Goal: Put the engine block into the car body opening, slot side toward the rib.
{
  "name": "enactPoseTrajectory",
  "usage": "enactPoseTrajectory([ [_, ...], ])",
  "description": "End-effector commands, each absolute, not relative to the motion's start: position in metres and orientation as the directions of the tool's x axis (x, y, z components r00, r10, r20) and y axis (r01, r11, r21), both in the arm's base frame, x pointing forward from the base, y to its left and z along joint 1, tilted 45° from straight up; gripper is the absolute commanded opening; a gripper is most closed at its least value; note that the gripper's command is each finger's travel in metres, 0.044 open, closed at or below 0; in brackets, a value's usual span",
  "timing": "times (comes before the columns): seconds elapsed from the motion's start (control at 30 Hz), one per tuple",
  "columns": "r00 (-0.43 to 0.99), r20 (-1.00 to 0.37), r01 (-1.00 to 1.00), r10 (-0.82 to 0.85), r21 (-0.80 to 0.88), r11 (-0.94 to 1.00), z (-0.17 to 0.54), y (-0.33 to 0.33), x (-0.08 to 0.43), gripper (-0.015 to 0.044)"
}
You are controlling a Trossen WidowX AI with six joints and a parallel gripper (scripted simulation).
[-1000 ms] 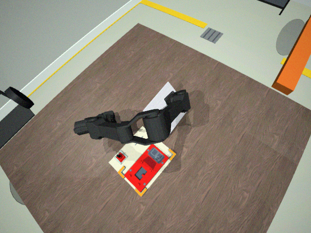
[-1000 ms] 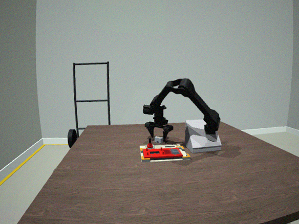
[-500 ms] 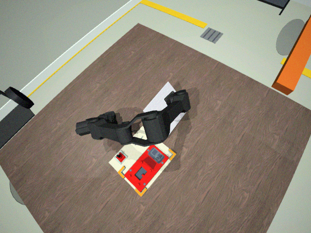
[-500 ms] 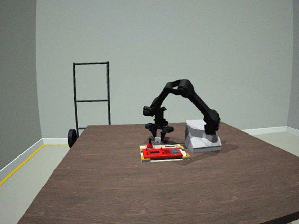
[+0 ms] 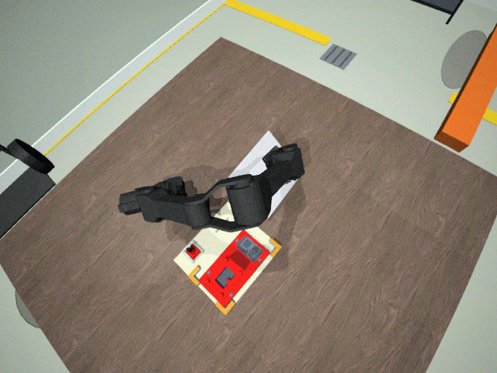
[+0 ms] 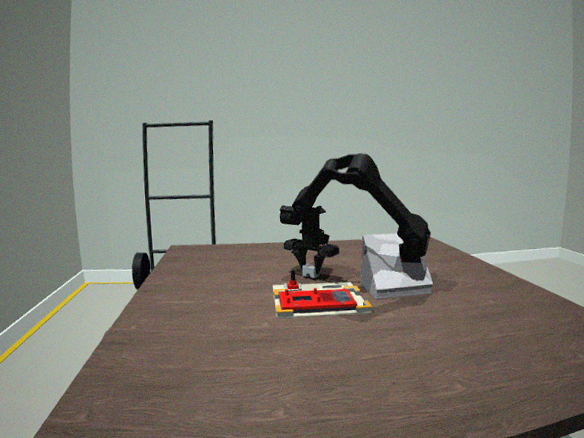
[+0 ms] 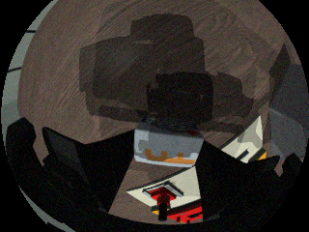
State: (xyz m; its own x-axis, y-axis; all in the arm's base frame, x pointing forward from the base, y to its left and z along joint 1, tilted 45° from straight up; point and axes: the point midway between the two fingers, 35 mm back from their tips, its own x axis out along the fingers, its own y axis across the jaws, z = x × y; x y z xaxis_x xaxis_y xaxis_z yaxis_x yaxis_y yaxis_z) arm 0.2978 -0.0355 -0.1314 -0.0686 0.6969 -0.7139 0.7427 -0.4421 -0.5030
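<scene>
My gripper (image 6: 310, 270) (image 7: 166, 138) is shut on the engine block (image 6: 309, 272) (image 7: 168, 146), a small light grey block with orange marks on the side seen in the wrist view. The block is behind the cream plate in the exterior view, at or just above table level; I cannot tell which. In the top view the arm hides the block and fingertips. The red car body (image 5: 235, 283) (image 6: 321, 301) (image 7: 192, 213) lies flat on the plate. Its dark opening (image 5: 223, 276) (image 6: 302, 297) has a small red rib at one edge and holds no block.
The cream plate (image 5: 182, 259) has orange corner brackets. A red piece with an upright black knob (image 5: 192, 252) (image 6: 292, 284) (image 7: 163, 194) stands at its corner, near the held block. The arm's white wedge-shaped stand (image 5: 281, 199) (image 6: 390, 288) is right of the plate in the exterior view.
</scene>
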Motion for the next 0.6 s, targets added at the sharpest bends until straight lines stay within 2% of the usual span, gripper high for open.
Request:
enactPoseTrajectory([
  [0.0, -0.055, -0.724, 0.75, 0.688, -0.485, -0.45, -0.12, -0.049, 0.304, 0.0],
  [0.57, -0.056, -0.726, 0.75, 0.686, -0.484, -0.451, -0.081, -0.085, 0.309, 0.0],
])
